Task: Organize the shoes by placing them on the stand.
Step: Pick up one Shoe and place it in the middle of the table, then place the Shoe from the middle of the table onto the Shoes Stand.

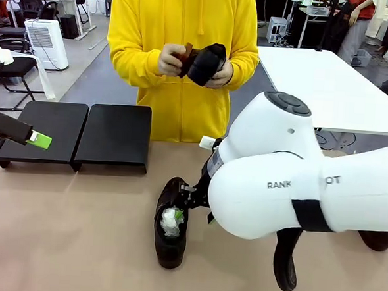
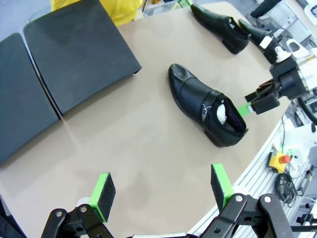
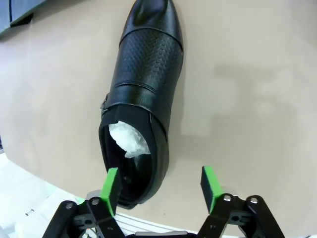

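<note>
right gripper (image 3: 161, 181) hovers at heel of shoe (image 3: 148, 74)
jaws wide, empty; shoe runs lengthwise ahead, toe away; left gripper (image 2: 163, 186), also open and empty, sits farther off.

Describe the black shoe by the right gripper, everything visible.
The black glossy leather dress shoe has a smooth toe cap, a woven-textured panel across the middle, a metal fitting on one side and white paper in its opening. It stands on its sole on the tan table, toe toward the far side, short of the matte-black stand. The right gripper is open at its heel, one green pad over the heel rim, the other beside it; contact cannot be told.
</note>
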`<state>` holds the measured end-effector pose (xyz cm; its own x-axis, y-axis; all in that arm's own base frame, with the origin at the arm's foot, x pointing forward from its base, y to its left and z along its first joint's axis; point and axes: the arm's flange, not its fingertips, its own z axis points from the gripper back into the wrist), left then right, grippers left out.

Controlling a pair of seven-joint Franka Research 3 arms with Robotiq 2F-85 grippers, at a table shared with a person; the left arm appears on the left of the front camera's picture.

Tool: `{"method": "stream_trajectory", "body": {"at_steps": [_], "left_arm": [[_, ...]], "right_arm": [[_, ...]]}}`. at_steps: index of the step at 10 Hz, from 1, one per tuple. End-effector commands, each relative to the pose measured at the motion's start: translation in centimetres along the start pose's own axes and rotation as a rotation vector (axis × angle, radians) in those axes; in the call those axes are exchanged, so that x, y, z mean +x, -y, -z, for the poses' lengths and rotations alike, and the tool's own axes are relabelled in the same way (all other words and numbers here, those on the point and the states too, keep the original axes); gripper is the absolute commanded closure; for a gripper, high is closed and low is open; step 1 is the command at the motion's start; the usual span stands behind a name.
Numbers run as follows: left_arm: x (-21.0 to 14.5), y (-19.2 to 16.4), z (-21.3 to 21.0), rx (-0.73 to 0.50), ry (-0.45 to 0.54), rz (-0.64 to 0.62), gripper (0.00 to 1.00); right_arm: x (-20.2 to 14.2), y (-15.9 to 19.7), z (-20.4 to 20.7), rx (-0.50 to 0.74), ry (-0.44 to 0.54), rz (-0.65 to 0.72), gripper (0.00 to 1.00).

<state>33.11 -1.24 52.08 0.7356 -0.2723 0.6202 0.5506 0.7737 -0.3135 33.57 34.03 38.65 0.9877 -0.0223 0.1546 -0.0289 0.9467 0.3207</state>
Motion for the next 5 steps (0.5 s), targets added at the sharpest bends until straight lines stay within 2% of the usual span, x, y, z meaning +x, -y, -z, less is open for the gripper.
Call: {"method": "stream_trajectory", "body": {"at_steps": [1, 5], "left_arm": [[0.04, -0.11, -0.14, -0.021, 0.009, 0.013, 0.0], [0.04, -0.11, -0.14, -0.021, 0.009, 0.013, 0.0]], "right_arm": [[0.14, -0.13, 1.15, 0.001, -0.014, 0.002, 0.0], [0.14, -0.13, 1.15, 0.001, -0.014, 0.002, 0.0]]}}
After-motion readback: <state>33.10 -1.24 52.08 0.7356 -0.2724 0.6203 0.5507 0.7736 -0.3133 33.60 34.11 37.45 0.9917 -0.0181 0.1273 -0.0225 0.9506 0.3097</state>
